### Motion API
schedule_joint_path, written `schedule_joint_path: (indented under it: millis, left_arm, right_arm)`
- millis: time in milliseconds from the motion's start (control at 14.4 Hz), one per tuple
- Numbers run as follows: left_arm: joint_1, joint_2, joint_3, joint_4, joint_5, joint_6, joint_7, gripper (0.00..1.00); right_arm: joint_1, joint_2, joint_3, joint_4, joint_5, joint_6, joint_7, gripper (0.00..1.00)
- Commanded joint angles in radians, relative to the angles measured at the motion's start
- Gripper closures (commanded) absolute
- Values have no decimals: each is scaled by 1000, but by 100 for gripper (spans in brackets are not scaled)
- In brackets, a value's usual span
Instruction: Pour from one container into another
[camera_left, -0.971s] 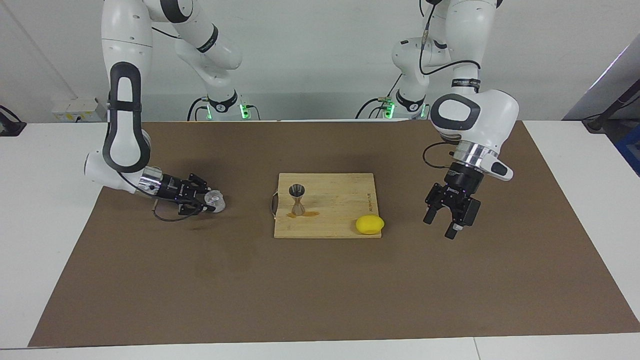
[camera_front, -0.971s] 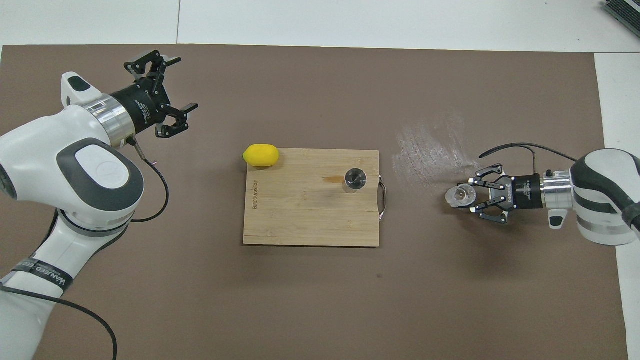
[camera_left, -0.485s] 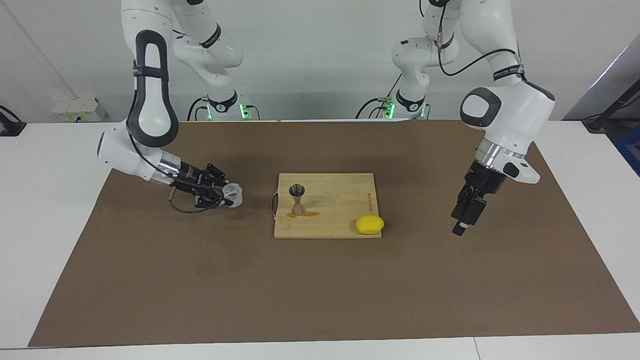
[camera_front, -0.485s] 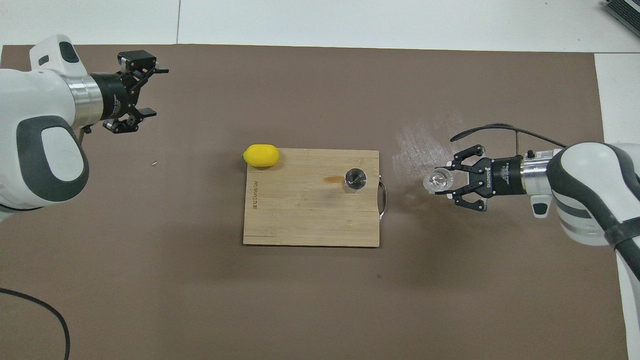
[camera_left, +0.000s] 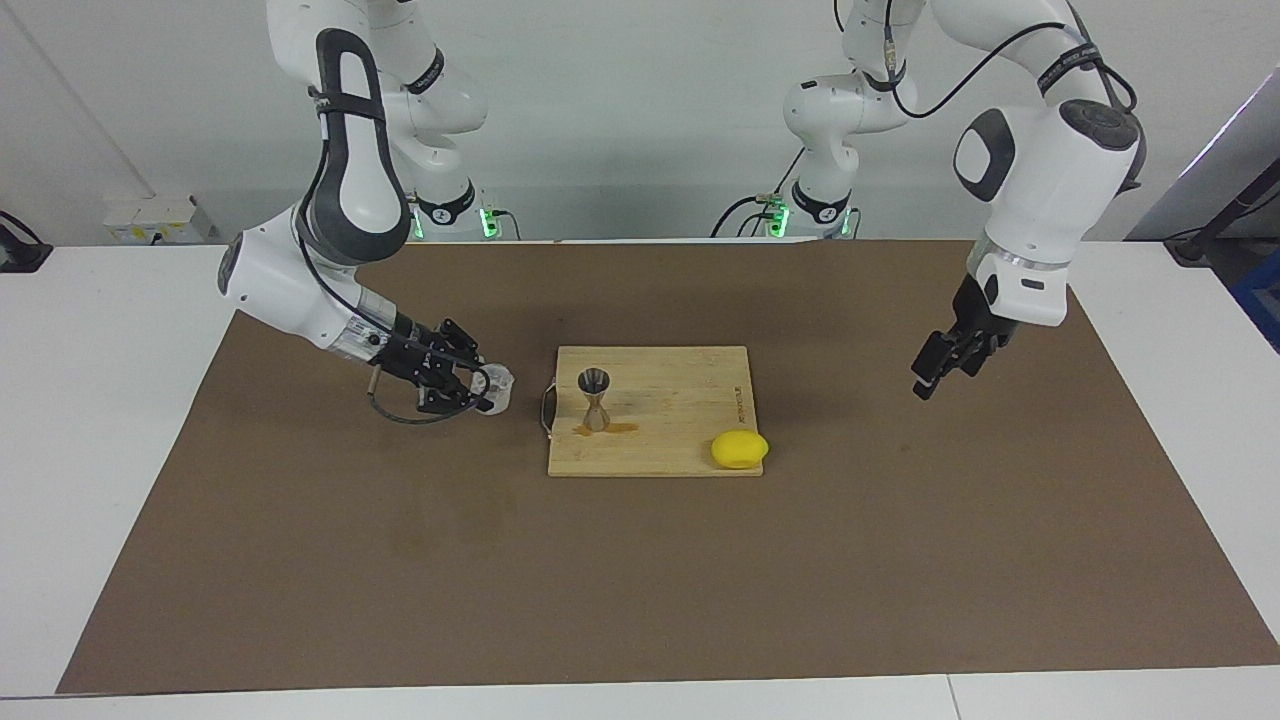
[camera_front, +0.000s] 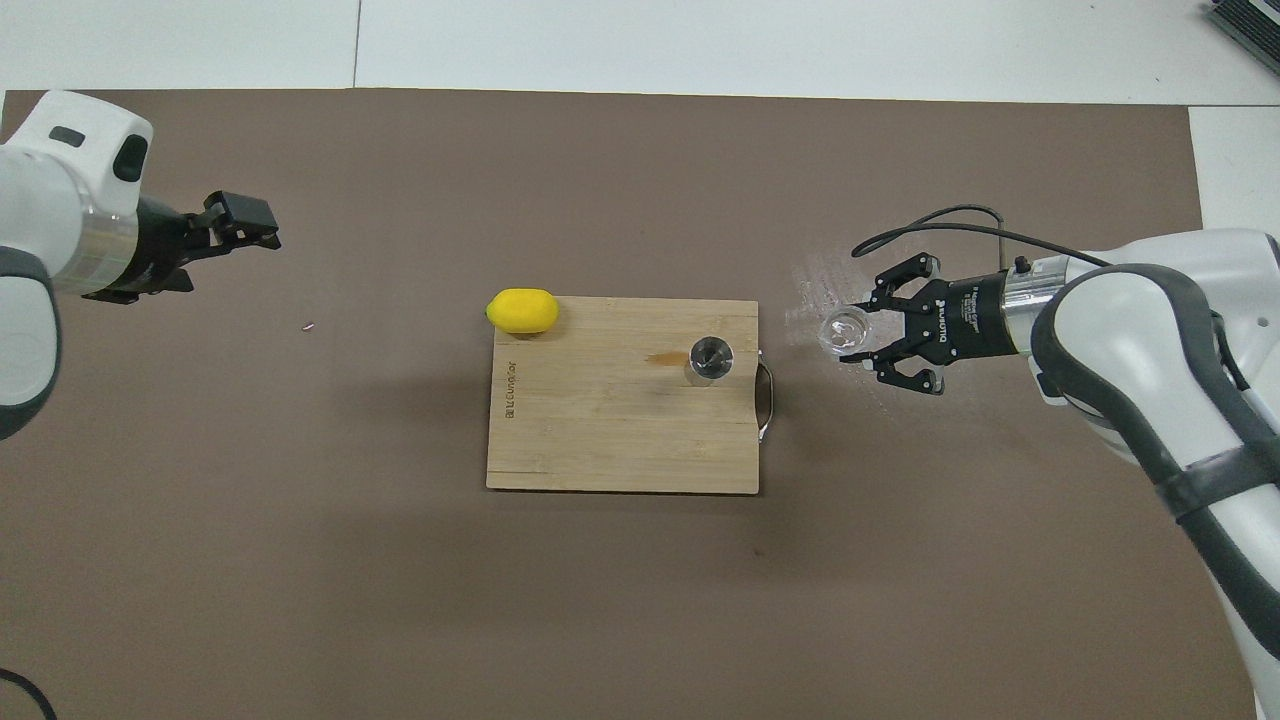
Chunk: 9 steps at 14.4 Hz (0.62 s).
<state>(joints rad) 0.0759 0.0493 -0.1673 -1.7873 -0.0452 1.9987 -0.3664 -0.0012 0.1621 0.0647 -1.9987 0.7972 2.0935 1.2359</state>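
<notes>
Progress: the pour is not yet done, by the look of it. The right gripper (camera_left: 482, 389) grasps the glass (camera_left: 495, 387), clenched on its wall and held low over the mat (camera_left: 300, 560), just short of the board (camera_left: 680, 460). What is left, as I judge it: carry the glass over the jigger (camera_left: 595, 398), tip it, set it back. An amber smear already lies on the board at the jigger's foot; I cannot tell whether the glass holds any liquid.

Left gripper (camera_left: 935, 368): raised over bare mat at the left arm's end, well apart from everything, moving farther away. Its fingers read as released, holding nothing.

Items:
- Glass: small, short, clear, thick-walled tumbler; mouth roughly upward in the overhead view. Located in the right gripper's fingertips, between that gripper and the board's handle.
- Jigger: polished steel, hourglass form, two cones at a narrow waist, upright, open cup on top. Stands on the board near the handle edge, the nearest thing ahead of the right gripper.
- Board: pale bamboo, rectangular, flat, with a metal loop handle facing the right gripper.
- Lemon (camera_left: 740, 449): yellow, smooth, oval; at the board's corner toward the left gripper.
- Mat: brown, matte, covering the white table.
</notes>
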Motion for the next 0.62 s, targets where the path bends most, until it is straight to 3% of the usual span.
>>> schedule_joint_path:
  millis: [0, 277, 555]
  left_arm:
    - [27, -86, 5, -6, 22, -162, 228, 0]
    - [28, -131, 37, 25, 33, -368, 382, 0]
    - [27, -99, 37, 146, 45, -486, 386, 0]
  right_arm:
    - [59, 13, 1, 28, -62, 66, 92, 100]
    - [141, 8, -3, 34, -144, 111, 186, 100]
    - [158, 7, -2, 46, -173, 118, 215, 100]
